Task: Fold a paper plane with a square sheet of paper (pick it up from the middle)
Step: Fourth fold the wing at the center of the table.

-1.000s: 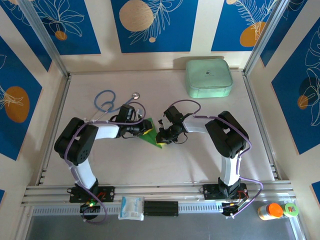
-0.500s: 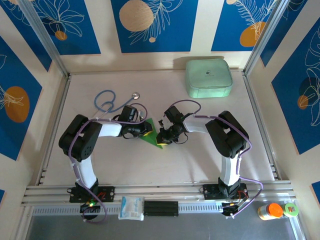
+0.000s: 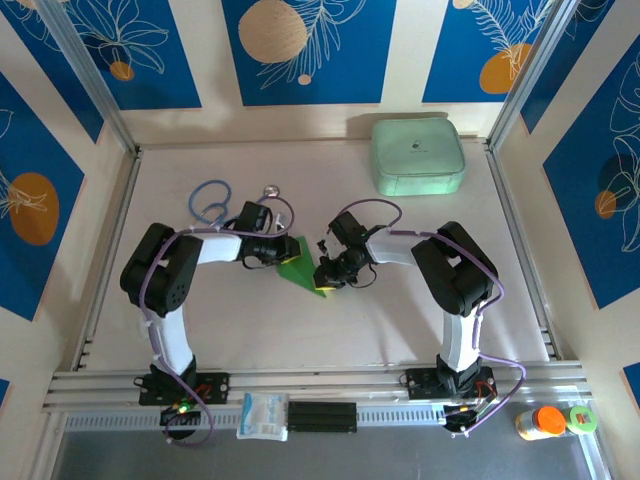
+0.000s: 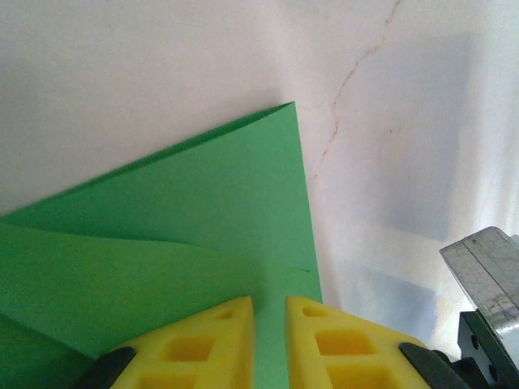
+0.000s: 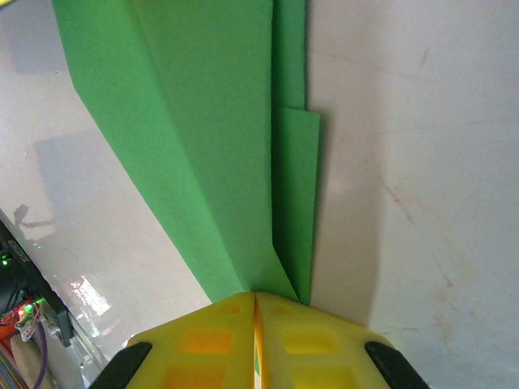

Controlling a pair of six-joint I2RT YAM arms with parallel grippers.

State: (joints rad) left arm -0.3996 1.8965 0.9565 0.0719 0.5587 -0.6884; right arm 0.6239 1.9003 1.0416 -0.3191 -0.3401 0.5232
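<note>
While the right gripper (image 5: 255, 324) stays clamped on its near-right corner, the square sheet of paper (image 3: 300, 270), already creased into a green wedge, lies at mid-table between the two arms. The left gripper (image 4: 269, 324) has drawn back slightly leftward along the wedge's far-left edge, yellow pads a sliver apart over the paper; whether they pinch it cannot be told. The paper has hardly shifted, which suggests a crease being worked and a plane not yet finished. The mint case (image 3: 418, 155) sits far right.

The sheet of paper (image 5: 186, 121) looks matt; the table (image 5: 405, 203) smooth, faintly glossy.
</note>
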